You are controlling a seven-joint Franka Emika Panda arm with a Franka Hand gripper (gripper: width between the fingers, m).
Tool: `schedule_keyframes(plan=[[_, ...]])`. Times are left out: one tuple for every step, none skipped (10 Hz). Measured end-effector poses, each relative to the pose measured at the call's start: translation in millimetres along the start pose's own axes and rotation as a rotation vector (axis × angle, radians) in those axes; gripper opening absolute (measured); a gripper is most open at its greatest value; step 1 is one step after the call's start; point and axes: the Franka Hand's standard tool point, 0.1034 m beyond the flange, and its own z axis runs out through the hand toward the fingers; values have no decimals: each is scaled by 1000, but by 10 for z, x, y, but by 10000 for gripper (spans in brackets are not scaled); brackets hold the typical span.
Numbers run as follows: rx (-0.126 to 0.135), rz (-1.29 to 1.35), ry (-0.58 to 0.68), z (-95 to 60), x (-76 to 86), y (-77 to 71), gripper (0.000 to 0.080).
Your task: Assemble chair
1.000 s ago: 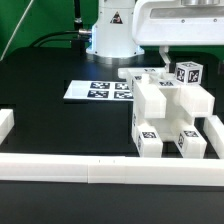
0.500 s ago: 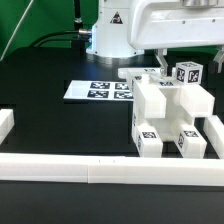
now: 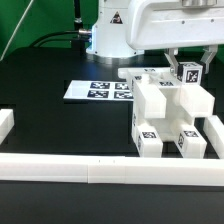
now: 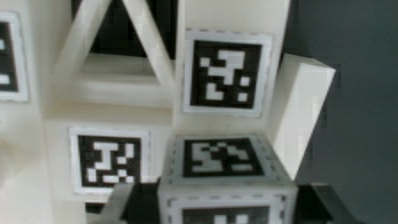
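Observation:
The partly built white chair (image 3: pixel 165 110) stands at the exterior view's right, with tags on its lower front. A white tagged block (image 3: pixel 188 73) sits on top of it at the far right. My gripper (image 3: pixel 187 60) hangs right over this block, one finger on each side. In the wrist view the block (image 4: pixel 222 160) lies between my dark fingers (image 4: pixel 128 200), and my gripper (image 4: pixel 228 205) is closing on it. Tagged white chair parts (image 4: pixel 228 70) fill the wrist view beyond the block.
The marker board (image 3: pixel 100 90) lies flat left of the chair. A long white border bar (image 3: pixel 90 170) runs along the front, with short bars at the left (image 3: pixel 5 125) and right (image 3: pixel 215 132). The robot base (image 3: pixel 108 35) stands behind.
My gripper has barely moved, but its fingers are closing on the tagged block. The block has turned in place; the chair has not moved.

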Motion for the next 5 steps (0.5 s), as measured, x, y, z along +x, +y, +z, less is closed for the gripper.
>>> schedule_keyframes(plan=[[2, 74, 0, 0, 0, -2, 284], [2, 145, 0, 0, 1, -2, 284], [4, 193, 0, 0, 1, 0, 284], [12, 292, 1, -1, 1, 5, 284], [14, 343, 3, 0, 2, 7, 284]])
